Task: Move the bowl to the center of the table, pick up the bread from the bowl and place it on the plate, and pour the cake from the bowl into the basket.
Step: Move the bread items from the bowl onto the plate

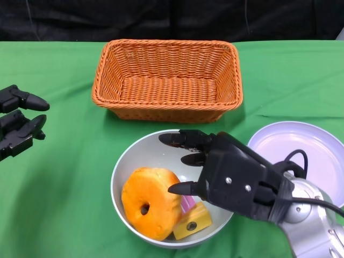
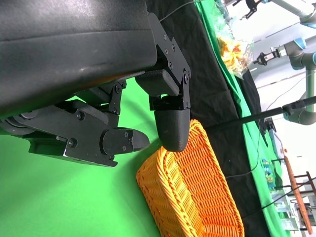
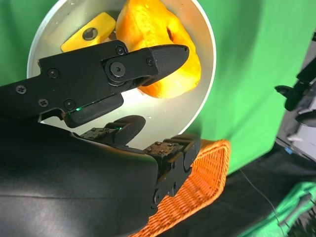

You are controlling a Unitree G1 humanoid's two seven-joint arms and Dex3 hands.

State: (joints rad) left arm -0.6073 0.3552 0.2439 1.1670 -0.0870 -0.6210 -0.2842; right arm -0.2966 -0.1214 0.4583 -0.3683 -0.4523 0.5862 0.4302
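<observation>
A pale grey bowl [image 1: 122, 165] stands mid-table, in front of the orange wicker basket [image 1: 166, 80]. In it lie a ring-shaped orange bread [image 1: 150, 201] and a yellow cake piece [image 1: 192, 220] with something pink beside it. My right hand [image 1: 226, 172] hovers over the bowl's right side with fingers spread, the thumb tip just beside the bread, holding nothing. The right wrist view shows that hand [image 3: 98, 84] above the bowl [image 3: 182, 113], the thumb across the bread [image 3: 143, 24], the cake [image 3: 91, 32] behind it. My left hand [image 1: 19, 121] waits empty at the far left.
A pale lavender plate [image 1: 301, 148] lies to the right of the bowl, partly behind my right forearm. Green cloth covers the table, with a black backdrop behind. In the left wrist view my left hand [image 2: 123, 113] hangs over the cloth near the basket [image 2: 192, 197].
</observation>
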